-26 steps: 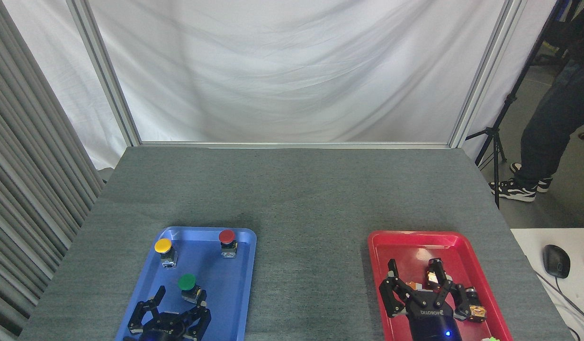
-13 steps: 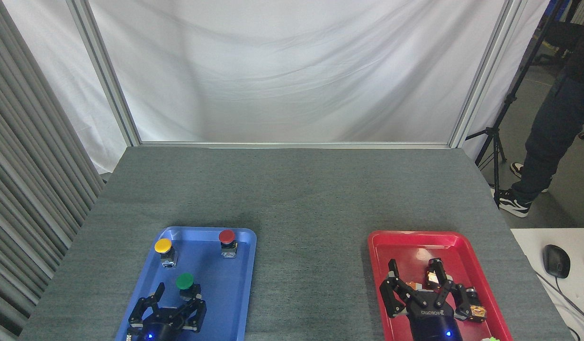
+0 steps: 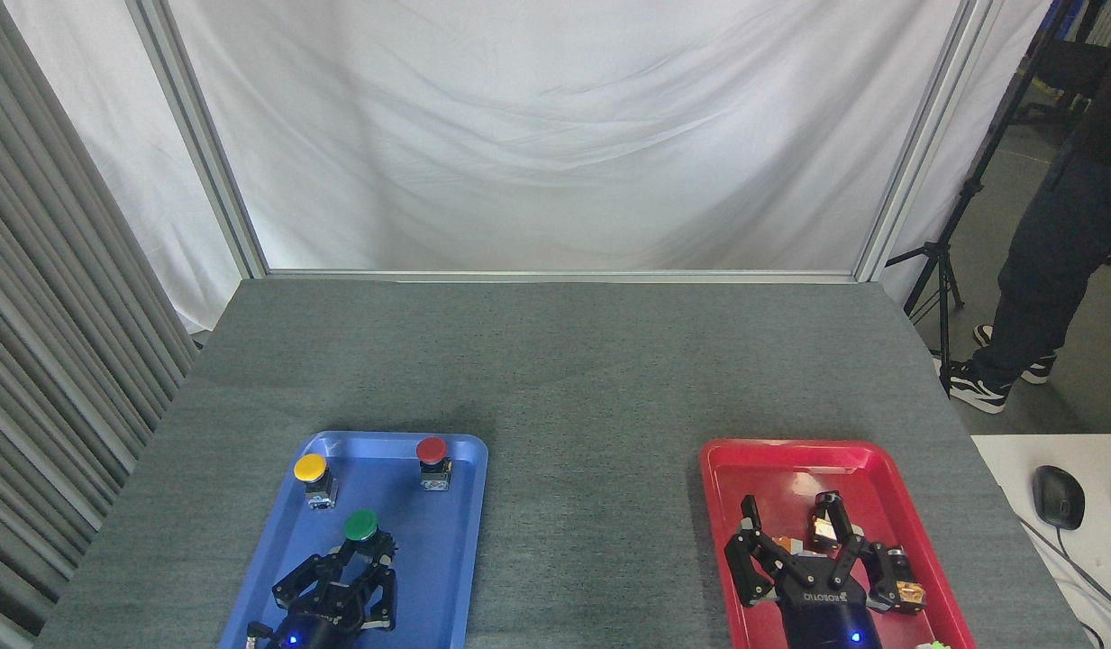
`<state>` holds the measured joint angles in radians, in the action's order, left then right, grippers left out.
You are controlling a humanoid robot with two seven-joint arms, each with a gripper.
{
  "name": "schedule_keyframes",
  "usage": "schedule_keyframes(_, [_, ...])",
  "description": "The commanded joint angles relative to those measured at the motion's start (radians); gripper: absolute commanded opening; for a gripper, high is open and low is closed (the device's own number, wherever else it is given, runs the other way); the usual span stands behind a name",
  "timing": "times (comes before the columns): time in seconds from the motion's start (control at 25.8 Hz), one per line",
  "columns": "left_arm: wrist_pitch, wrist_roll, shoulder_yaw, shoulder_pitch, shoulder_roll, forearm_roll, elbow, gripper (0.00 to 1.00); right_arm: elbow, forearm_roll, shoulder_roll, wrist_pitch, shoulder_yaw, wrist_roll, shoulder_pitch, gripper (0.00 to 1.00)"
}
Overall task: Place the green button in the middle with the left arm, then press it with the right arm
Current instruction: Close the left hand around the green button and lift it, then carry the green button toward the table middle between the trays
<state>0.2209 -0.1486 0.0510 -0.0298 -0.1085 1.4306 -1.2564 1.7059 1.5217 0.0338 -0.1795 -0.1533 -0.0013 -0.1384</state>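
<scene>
Grey tabletop [image 3: 591, 379]: bare in the middle [image 3: 591, 523], between the two grippers; unchanged.
Blue tray [image 3: 456, 559]: beneath the left gripper, unmoved.
Red tray [image 3: 771, 460]: beneath the right gripper, unmoved.
Right gripper [image 3: 803, 541]: fingers spread, empty, same pose as a second ago.
Left gripper [image 3: 357, 561]: moved forward since a second ago; fingers, spread then, now closed around the base of the green button.
Green button [image 3: 360, 525]: cap just beyond the left fingertips, over the blue tray, slightly shifted.
Yellow button [image 3: 310, 468], red button [image 3: 431, 449]: farther beyond the left gripper, unmoved.
</scene>
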Motion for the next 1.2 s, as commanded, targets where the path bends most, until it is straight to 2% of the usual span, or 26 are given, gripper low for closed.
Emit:
schedule_keyframes(0.0, [0.066, -0.028, 0.001, -0.004, -0.014, -0.001, -0.094, 0.00, 0.000, 0.000, 0.000, 0.000, 0.000, 0.000, -0.003, 1.00])
schedule_keyframes(0.08, [0.113, -0.029, 0.032, -0.030, -0.008, 0.001, -0.117, 0.00, 0.000, 0.000, -0.002, 0.000, 0.000, 0.001, -0.006, 1.00])
schedule_keyframes(0.19, [0.121, -0.025, 0.171, -0.148, -0.004, 0.002, -0.083, 0.00, 0.000, -0.001, -0.002, 0.002, 0.000, 0.001, -0.006, 1.00])
schedule_keyframes(0.31, [0.112, -0.023, 0.283, -0.239, 0.029, 0.004, 0.043, 0.00, 0.000, 0.000, -0.002, 0.002, 0.000, 0.001, -0.006, 1.00])
schedule_keyframes(0.5, [0.110, -0.023, 0.440, -0.404, 0.158, 0.063, 0.359, 0.00, 0.000, 0.000, 0.000, 0.002, 0.001, 0.001, -0.006, 1.00])
schedule_keyframes(0.66, [0.110, -0.025, 0.481, -0.441, 0.237, 0.171, 0.480, 0.00, 0.000, 0.000, -0.002, 0.002, 0.000, 0.001, -0.009, 1.00])
schedule_keyframes(0.93, [0.101, -0.031, 0.492, -0.435, 0.242, 0.206, 0.517, 0.00, 0.000, 0.000, 0.000, 0.002, 0.003, 0.001, -0.010, 1.00])
schedule_keyframes(0.97, [0.100, -0.032, 0.492, -0.433, 0.242, 0.203, 0.517, 0.03, 0.000, 0.000, 0.000, 0.002, 0.003, 0.001, -0.010, 1.00])
schedule_keyframes(1.01, [0.097, -0.032, 0.490, -0.433, 0.242, 0.195, 0.517, 0.14, 0.000, 0.000, 0.000, 0.002, 0.003, 0.001, -0.010, 1.00])
schedule_keyframes(1.05, [0.086, -0.031, 0.490, -0.433, 0.242, 0.189, 0.517, 0.34, 0.000, 0.000, 0.000, 0.002, 0.003, 0.001, -0.010, 1.00])
schedule_keyframes(1.09, [0.060, -0.031, 0.489, -0.432, 0.243, 0.185, 0.515, 0.73, 0.000, 0.000, 0.000, 0.002, 0.005, 0.001, -0.012, 1.00])
schedule_keyframes(1.13, [0.028, -0.032, 0.489, -0.427, 0.243, 0.182, 0.514, 1.00, 0.000, 0.000, 0.002, 0.002, 0.005, 0.001, -0.012, 1.00])
schedule_keyframes(1.17, [0.014, -0.031, 0.490, -0.417, 0.243, 0.182, 0.505, 1.00, 0.000, 0.002, 0.003, 0.003, 0.005, 0.001, -0.012, 1.00])
